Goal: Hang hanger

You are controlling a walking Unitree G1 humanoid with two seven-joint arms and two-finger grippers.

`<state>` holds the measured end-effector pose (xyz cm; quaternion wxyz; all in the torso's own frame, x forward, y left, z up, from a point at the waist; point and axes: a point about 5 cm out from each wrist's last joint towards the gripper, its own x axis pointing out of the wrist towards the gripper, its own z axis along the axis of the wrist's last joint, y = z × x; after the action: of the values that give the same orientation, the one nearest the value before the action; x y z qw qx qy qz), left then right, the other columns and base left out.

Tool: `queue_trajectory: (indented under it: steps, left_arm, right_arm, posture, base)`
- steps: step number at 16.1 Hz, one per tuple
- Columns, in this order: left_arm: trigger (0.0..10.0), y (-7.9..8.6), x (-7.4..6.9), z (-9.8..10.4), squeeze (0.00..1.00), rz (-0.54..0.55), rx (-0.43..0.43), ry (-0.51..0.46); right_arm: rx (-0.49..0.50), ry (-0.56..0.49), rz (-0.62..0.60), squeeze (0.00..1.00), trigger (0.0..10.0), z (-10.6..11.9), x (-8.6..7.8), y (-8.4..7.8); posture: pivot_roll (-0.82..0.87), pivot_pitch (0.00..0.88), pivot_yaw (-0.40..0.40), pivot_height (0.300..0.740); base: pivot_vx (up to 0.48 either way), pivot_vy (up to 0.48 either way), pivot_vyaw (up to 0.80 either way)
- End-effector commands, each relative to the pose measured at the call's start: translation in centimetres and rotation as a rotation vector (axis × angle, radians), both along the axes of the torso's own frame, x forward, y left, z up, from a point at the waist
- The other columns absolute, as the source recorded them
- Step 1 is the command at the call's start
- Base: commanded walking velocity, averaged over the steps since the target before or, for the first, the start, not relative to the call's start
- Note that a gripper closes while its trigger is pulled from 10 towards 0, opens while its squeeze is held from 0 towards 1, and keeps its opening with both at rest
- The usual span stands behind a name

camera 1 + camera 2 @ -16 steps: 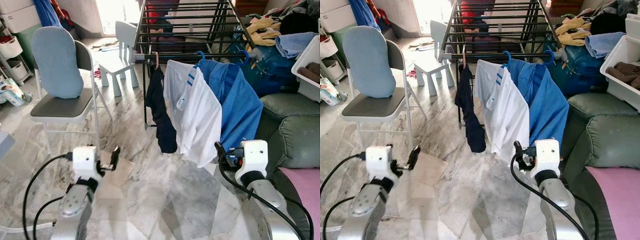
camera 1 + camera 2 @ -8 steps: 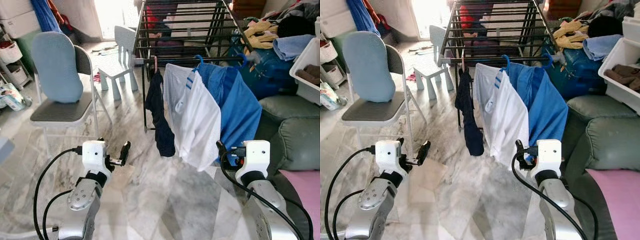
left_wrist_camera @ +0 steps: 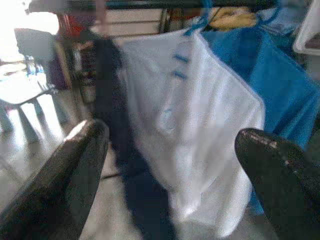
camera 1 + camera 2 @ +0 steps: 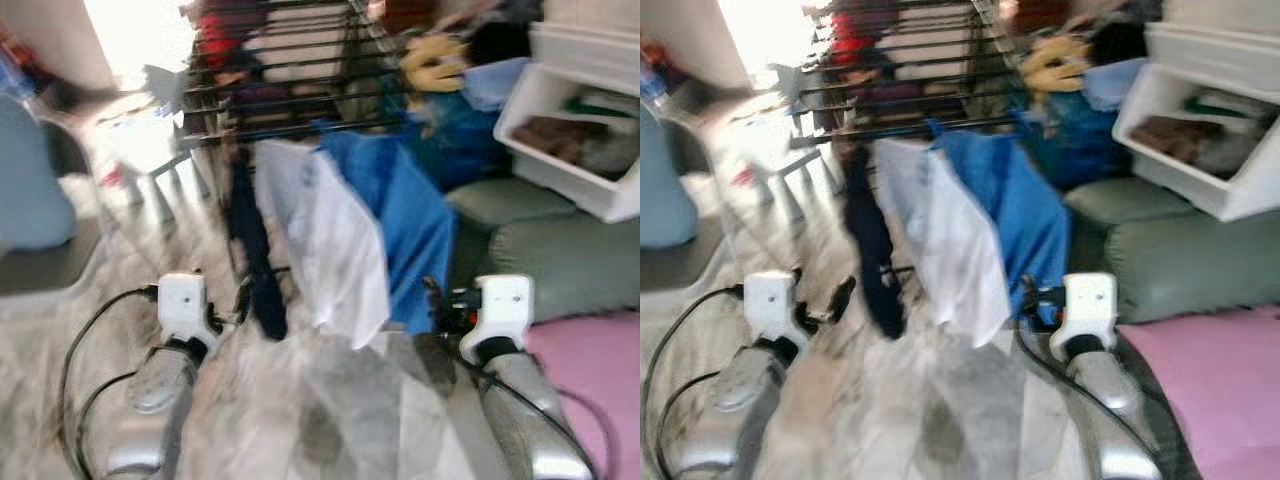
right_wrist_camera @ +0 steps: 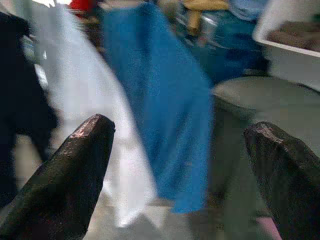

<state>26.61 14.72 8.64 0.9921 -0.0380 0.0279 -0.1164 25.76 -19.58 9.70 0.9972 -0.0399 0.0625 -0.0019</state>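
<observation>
the head views are motion-blurred. a marble floor (image 4: 330,430) spans the lower scene. a black drying rack (image 4: 270,70) stands at 12 o'clock, with its front rail carrying three hung garments side by side: a dark navy garment (image 4: 255,270) at the 10 o'clock side of the group, a white shirt (image 4: 325,250) in the middle, and a blue shirt (image 4: 405,225) at the 2 o'clock side, partly overlapped by the white one. a blue hanger (image 3: 197,25) hooks onto the rail above the white shirt. a grey-green sofa (image 4: 560,260) sits at 3 o'clock, with a pink cushion (image 4: 590,370) at 4 o'clock and a white bin (image 4: 570,150) holding folded items above it. a chair with a blue pad (image 4: 30,200) is at 9 o'clock. the left gripper (image 3: 170,155) is raised at 8 o'clock, aimed at the white shirt, fingers spread wide apart with nothing between them. the right gripper (image 5: 180,145) is raised at 4 o'clock, just beside the lower hem of the blue shirt, fingers also spread wide and holding nothing. neither gripper touches the garments.
</observation>
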Motion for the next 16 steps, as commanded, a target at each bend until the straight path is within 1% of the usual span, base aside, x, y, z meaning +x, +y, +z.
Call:
queue_trajectory:
  steps: [1, 4, 7, 10, 11, 13, 16]
  left_arm:
    - [10.0, 0.9, 0.0, 0.1, 0.00, 0.016, 0.023, -0.001]
    - [10.0, 0.6, 0.3, 0.1, 0.00, 0.013, 0.020, -0.007]
    - [10.0, 0.5, 0.7, 0.3, 0.00, 0.018, 0.010, -0.013]
    - [10.0, 0.1, 1.0, 0.6, 0.00, 0.006, 0.006, -0.022]
    - [10.0, 0.1, 1.1, 0.6, 0.00, 0.008, 0.003, -0.021]
    - [10.0, 0.1, 1.1, 0.6, 0.00, 0.006, 0.002, -0.020]
    - [10.0, -0.1, 1.0, 0.6, 0.00, 0.000, 0.001, -0.017]
  right_arm:
    - [0.007, -0.034, 0.017, 0.00, 10.0, 0.8, 0.5, 0.6]
    - [-0.008, -0.039, 0.021, 0.00, 10.0, 0.9, 0.7, 0.5]
    - [-0.024, -0.049, 0.060, 0.00, 10.0, 1.1, 0.6, 1.1]
    - [-0.021, -0.054, 0.062, 0.00, 10.0, 1.1, 0.7, 1.3]
    - [-0.021, -0.054, 0.055, 0.00, 10.0, 1.2, 0.7, 1.1]
    - [-0.023, -0.048, 0.049, 0.00, 10.0, 1.0, 0.6, 0.9]
    - [-0.018, -0.038, 0.048, 0.00, 10.0, 0.9, 0.5, 1.0]
  posture:
    - [-0.19, 0.000, 0.033, 0.740]
    - [-0.19, 0.000, 0.030, 0.740]
    - [-0.19, 0.000, 0.034, 0.740]
    - [-0.20, 0.000, 0.040, 0.740]
    - [-0.20, 0.000, 0.042, 0.740]
    - [-0.20, 0.000, 0.045, 0.740]
    - [-0.20, 0.000, 0.047, 0.740]
  base:
    - [0.330, 0.000, 0.00]
    - [0.305, 0.000, 0.00]
    - [0.459, 0.000, 0.00]
    - [0.454, 0.000, 0.80]
    - [0.450, 0.000, 0.42]
    - [0.437, 0.000, 0.00]
    - [0.428, 0.000, 0.00]
